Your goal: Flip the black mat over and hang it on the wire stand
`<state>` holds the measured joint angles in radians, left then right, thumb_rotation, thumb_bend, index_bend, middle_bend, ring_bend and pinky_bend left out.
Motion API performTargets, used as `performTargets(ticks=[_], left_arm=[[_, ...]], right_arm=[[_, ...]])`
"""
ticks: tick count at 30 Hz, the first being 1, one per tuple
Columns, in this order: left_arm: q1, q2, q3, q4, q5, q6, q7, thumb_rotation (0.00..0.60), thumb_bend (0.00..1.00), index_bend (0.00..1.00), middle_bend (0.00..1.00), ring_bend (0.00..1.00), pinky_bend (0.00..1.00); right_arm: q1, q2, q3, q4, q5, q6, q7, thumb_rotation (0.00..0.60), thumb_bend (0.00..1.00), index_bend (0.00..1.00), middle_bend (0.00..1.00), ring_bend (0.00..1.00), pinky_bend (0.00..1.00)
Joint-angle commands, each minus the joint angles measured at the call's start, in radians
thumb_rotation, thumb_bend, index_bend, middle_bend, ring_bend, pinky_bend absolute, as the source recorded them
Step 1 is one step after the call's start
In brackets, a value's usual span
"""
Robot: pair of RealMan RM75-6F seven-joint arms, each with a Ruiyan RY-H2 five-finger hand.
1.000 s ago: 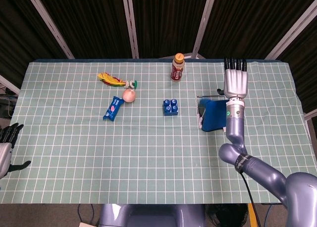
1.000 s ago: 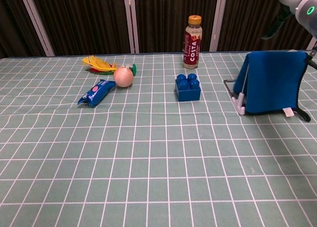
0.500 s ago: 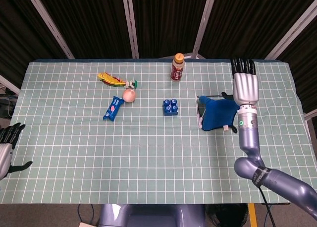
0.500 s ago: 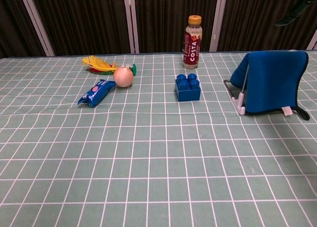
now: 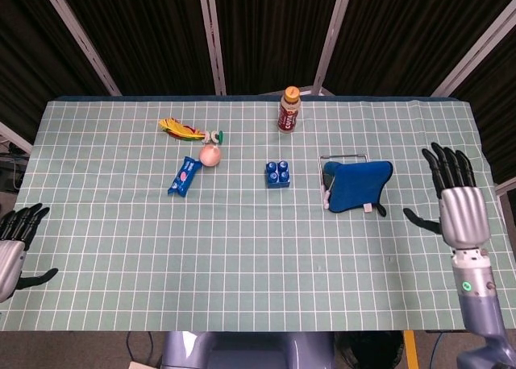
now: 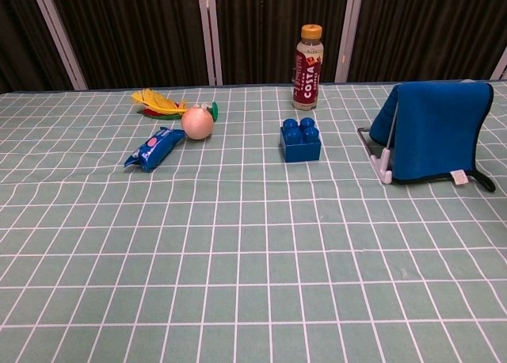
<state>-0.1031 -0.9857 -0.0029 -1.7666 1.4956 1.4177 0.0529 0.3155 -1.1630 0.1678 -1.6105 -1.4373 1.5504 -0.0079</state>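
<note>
A green checked cloth [image 5: 242,248] covered the table, with dark curtains [image 5: 266,31] behind it. The mat [image 5: 355,185], blue side out, hung draped over the wire stand [image 5: 339,159] at the right. Both the left hand [image 5: 12,244] and the right hand [image 5: 456,204] held nothing, fingers spread, at the table's edges.

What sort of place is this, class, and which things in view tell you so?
Likely a robot test lab: dark curtains behind, a gridded cloth on the table, and unrelated props such as a bottle and toy block.
</note>
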Motion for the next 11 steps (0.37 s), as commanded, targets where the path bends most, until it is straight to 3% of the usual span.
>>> performTargets(ticks=[1, 6, 11], left_arm=[[0.007, -0.008, 0.007, 0.0, 0.019, 0.016, 0.019, 0.6, 0.0, 0.0, 0.0, 0.0, 0.0], [0.018, -0.043, -0.004, 0.029, 0.044, 0.07, 0.076, 0.6, 0.0, 0.0, 0.0, 0.0, 0.0], [0.025, -0.057, -0.007, 0.046, 0.062, 0.096, 0.06, 0.6, 0.0, 0.0, 0.0, 0.0, 0.0]], right_arm=[[-0.087, 0.009, -0.068, 0.021, -0.07, 0.09, 0.035, 0.6, 0.0, 0.01, 0.0, 0.0, 0.0], [-0.173, 0.025, -0.122, -0.007, -0.085, 0.145, -0.001, 0.6, 0.0, 0.0, 0.0, 0.0, 0.0], [-0.211, 0.027, -0.134, -0.03, -0.092, 0.165, -0.058, 0.6, 0.0, 0.0, 0.0, 0.0, 0.0]])
